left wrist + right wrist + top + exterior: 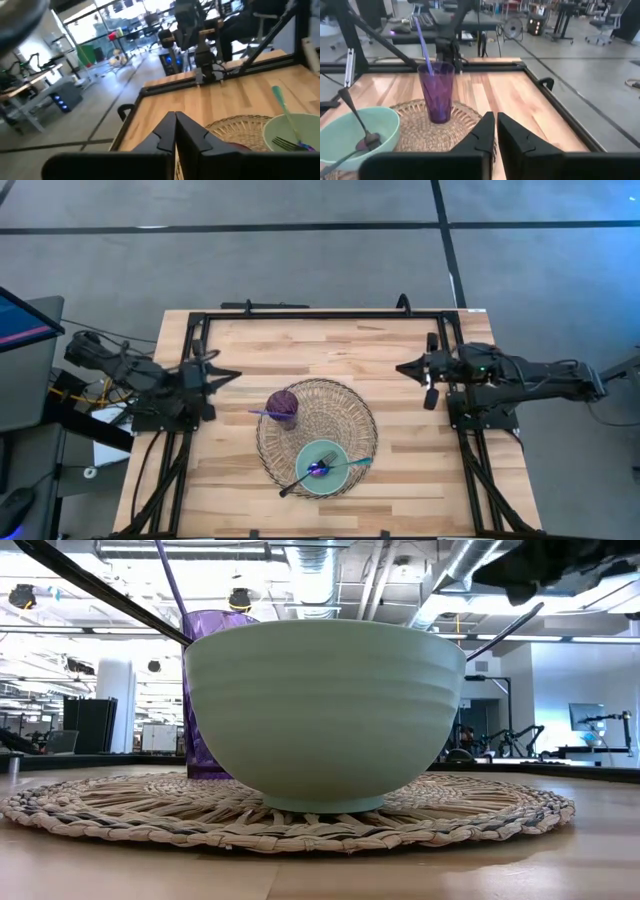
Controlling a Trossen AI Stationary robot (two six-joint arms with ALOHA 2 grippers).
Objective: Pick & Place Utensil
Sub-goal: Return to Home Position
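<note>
Only overhead do clenched left hand [233, 375] and right hand [402, 367] show flanking the mat [345, 398].

Pale wooden table [410, 380], one round woven mat [340, 405] lying flat near its middle

I see bare table [330, 350] open between the far rail [320, 315] and the mat [345, 410] — a wide strip running right across. More bare strips run either side of the mat, inside the side rails. The middle is crowded: the cup [283, 406] on the mat's far left and the bowl [335, 455] at its near edge stand close together. The straw [258, 413] leans out leftward past the cup's rim. A fork [292, 486] pokes from the bowl toward the near left, a teal handle [358, 463] to the right. The left pincer [235, 375] and right pincer [400, 366] sit by the side rails — off the mat.
</note>
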